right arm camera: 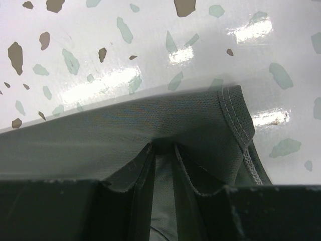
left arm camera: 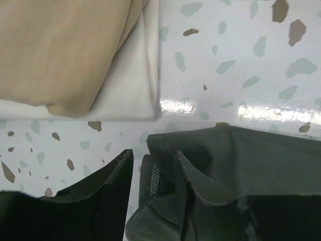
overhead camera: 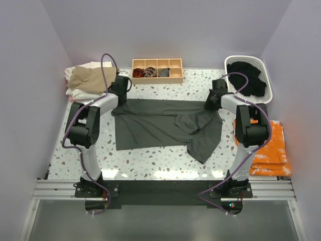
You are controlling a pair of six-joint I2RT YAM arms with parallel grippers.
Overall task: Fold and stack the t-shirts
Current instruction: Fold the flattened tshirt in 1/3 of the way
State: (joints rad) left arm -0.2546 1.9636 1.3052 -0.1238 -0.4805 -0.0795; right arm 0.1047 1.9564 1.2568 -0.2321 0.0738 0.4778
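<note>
Charcoal t-shirt spread flat on table; left jaws part open above cloth, right jaws closed on far edge near corner, likely for fold. Tan and white shirts stacked far-left.

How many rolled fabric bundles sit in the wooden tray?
3, side by side in the near row of the wooden tray: a dark-red bundle leftmost, a brown bundle next, a grey bundle third. More could hide beneath.
</note>
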